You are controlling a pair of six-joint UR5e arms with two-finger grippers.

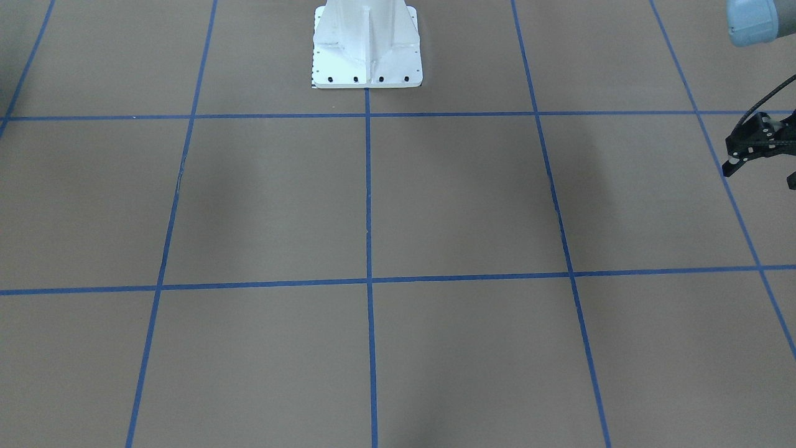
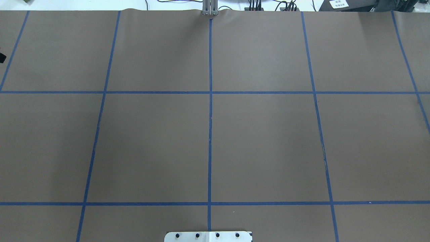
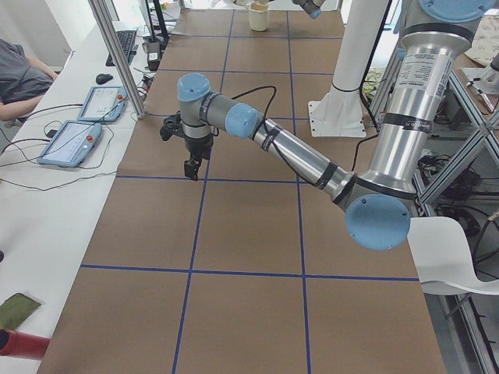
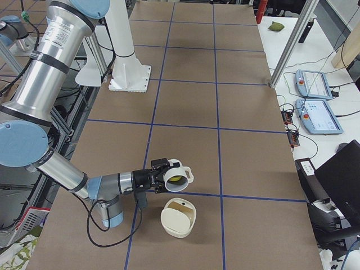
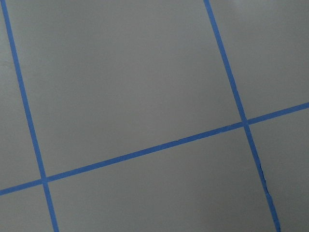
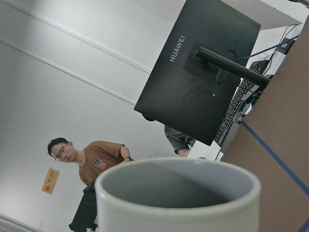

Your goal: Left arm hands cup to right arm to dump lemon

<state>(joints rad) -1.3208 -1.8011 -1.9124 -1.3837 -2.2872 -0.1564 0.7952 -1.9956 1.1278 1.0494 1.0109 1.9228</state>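
Handover looks done: the cup (image 4: pixel 181 174) hangs tipped at your right pincer (image 4: pixel 162 178), lemon (image 4: pixel 176 179) inside; the pincer is gripping it. Next, roll it over the bowl (image 4: pixel 179 220).

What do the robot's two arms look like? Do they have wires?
Both are shiny silver-grey tubes with round light-blue joint caps. The left arm ends in a black gripper with a holey black bracket, and a thin black wire loops along it. The right arm has a black two-finger gripper too, with a long loose black cable dangling underneath.
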